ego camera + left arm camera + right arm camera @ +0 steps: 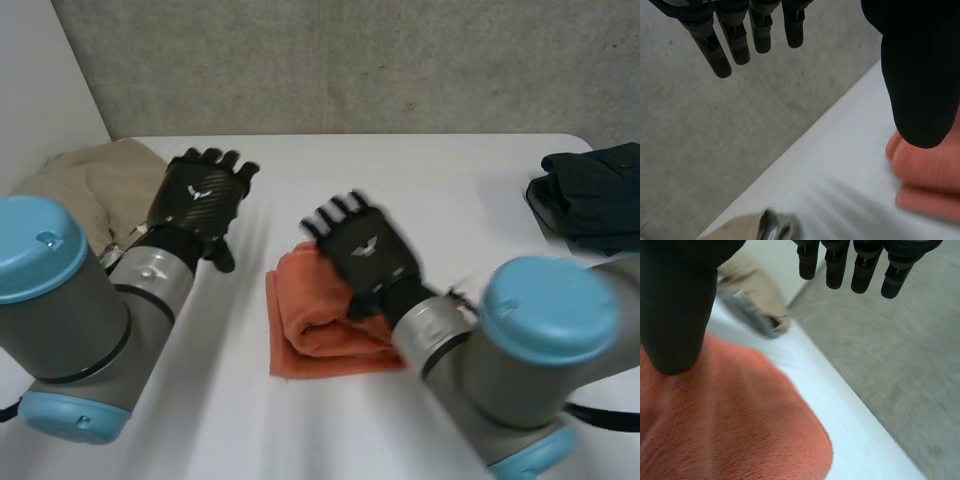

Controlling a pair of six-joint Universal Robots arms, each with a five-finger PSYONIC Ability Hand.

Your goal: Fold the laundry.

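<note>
At the left edge of the head view we see a beige garment [90, 180] heaped on the white table [420, 170]. Just right of it, the left hand [203, 198] hovers over bare table. In its wrist view its fingers [710, 50] are straight and hold nothing. At centre frame, the orange towel [310, 325] lies folded into a thick rectangle on the table. The right hand [368, 255] is over the towel's upper right part. In its wrist view the fingers [835, 270] are straight, the thumb [675, 315] extends above the orange cloth, and nothing is grasped. We cannot tell whether this hand touches the towel. At the far right edge lies a dark garment [590, 195], well apart from the towel.
</note>
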